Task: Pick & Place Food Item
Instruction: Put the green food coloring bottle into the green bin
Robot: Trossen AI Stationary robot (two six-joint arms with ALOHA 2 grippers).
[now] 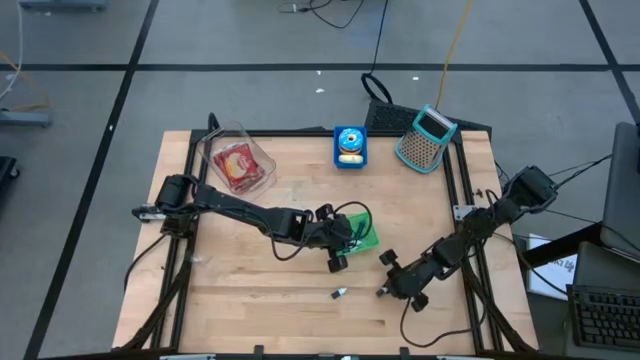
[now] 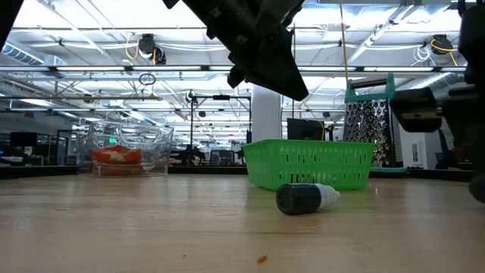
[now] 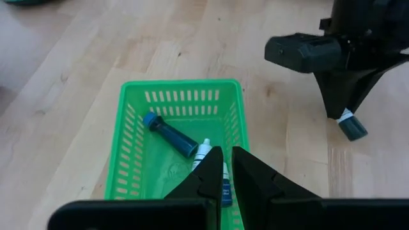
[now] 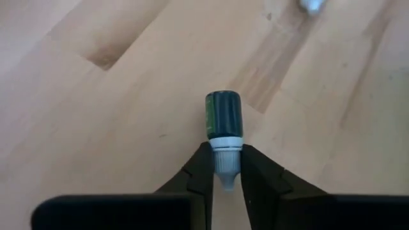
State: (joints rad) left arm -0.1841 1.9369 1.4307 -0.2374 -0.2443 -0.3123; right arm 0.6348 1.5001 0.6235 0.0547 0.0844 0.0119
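Observation:
A green basket (image 1: 362,232) stands mid-table and holds two small bottles (image 3: 169,135). My left gripper (image 3: 227,169) hovers above its near rim, shut with nothing between its fingers. Right of the basket and nearer the front edge, my right gripper (image 1: 383,291) is shut on a dark dropper bottle (image 4: 223,115) with a white cap. Another small bottle (image 1: 340,293) lies on its side on the wood just left of that gripper, and it also shows in front of the basket in the low view (image 2: 303,199). My right gripper pinches the bottle's white cap (image 4: 226,148) between its two fingertips. The fingers slant down from the table's right side and lie along the bottle. The dark body (image 3: 352,129) points away from them, down at the tabletop; whether it rests there I cannot tell.
At the back stand a clear tub with red food (image 1: 238,163), a blue box with a doughnut (image 1: 350,146) and a teal grater (image 1: 427,138). Bare wood lies left of the basket and along the front edge.

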